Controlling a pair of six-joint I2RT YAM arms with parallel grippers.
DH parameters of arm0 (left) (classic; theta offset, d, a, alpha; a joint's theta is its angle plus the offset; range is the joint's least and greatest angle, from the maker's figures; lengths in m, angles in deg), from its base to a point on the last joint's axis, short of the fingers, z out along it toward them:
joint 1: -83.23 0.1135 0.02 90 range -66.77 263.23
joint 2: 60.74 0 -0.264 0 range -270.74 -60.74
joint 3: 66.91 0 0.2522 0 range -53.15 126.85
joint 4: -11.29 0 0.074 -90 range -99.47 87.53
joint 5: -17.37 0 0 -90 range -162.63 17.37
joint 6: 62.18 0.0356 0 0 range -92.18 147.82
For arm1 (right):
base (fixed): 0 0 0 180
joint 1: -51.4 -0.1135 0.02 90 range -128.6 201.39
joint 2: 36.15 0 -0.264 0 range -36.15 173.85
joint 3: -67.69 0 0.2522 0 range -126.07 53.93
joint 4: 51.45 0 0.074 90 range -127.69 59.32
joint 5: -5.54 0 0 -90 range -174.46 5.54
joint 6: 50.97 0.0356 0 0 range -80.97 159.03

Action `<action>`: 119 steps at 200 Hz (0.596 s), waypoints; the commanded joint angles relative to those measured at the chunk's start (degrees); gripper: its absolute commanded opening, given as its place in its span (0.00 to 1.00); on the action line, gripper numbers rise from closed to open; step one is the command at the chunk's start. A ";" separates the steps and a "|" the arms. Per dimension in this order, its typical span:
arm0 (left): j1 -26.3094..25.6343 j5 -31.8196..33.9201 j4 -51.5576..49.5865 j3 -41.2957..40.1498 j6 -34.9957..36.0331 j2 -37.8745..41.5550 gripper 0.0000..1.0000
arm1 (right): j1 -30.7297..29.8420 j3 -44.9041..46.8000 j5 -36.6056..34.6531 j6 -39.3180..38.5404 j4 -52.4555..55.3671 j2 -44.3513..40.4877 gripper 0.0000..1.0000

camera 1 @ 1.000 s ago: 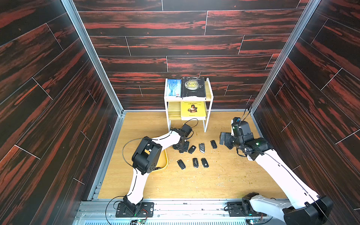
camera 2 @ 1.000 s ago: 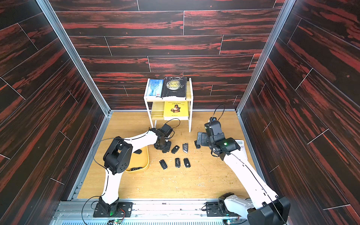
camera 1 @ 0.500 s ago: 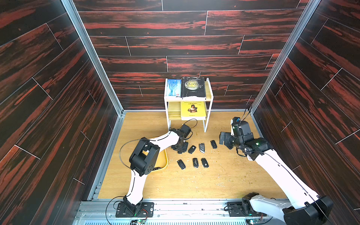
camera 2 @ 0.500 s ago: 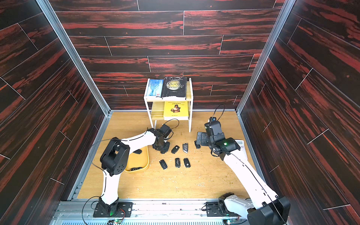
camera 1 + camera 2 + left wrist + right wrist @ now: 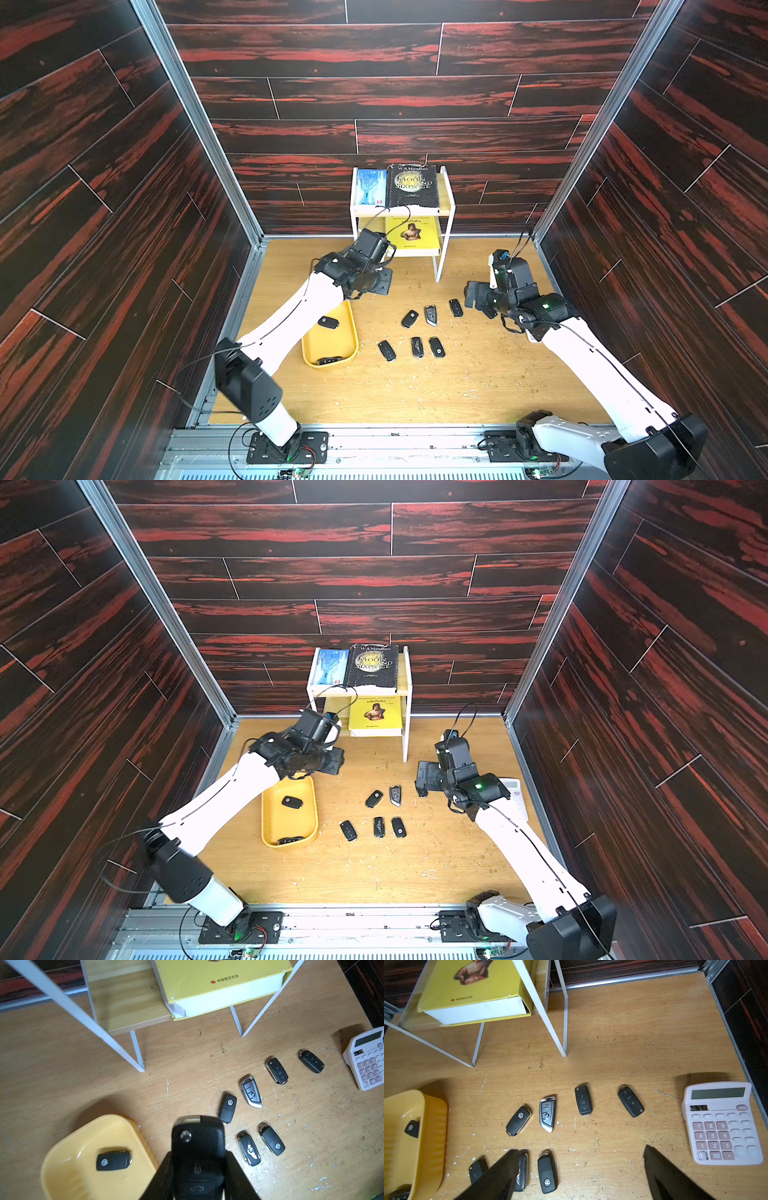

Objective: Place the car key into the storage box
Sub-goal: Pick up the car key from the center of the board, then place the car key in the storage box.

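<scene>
Carrying the black flip car key [image 5: 197, 1140] pinched across its width, your left gripper [image 5: 380, 282] hangs just left of centre in both top views, clear of the table [image 5: 415, 395] and right by the upper end of the yellow storage box [image 5: 328, 343].

That is the relation to watch. The box lies down-frame and slightly left of the jaws, with its long axis running up and down the picture. You likely need only a short pull left and toward the bottom of the frame before letting go. The key's long axis runs out along the fingers, with its metal-capped end leading away from the wrist.

Two black fobs already lie in the box: a VW fob [image 5: 113, 1160] near the middle and another fob [image 5: 328, 360] against the lower wall.

Your right gripper [image 5: 424, 779], jaws spread wide and empty, sits at centre right by the loose fobs [image 5: 417, 347], well apart from the box. The left arm is clearly the nearer one.
</scene>
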 commanded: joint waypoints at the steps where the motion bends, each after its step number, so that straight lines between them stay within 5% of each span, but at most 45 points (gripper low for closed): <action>1: 1.65 2.33 -7.38 -2.65 -1.29 5.66 0.15 | 0.21 0.39 1.89 0.76 -1.53 0.97 0.97; 54: 12.40 -4.65 -8.69 -16.21 -6.71 17.83 0.15 | 0.21 2.10 8.06 1.43 -5.15 2.24 0.97; 119: 19.87 -15.70 -6.70 -24.32 -8.71 15.58 0.15 | 0.43 8.03 29.51 4.05 -14.11 2.78 0.95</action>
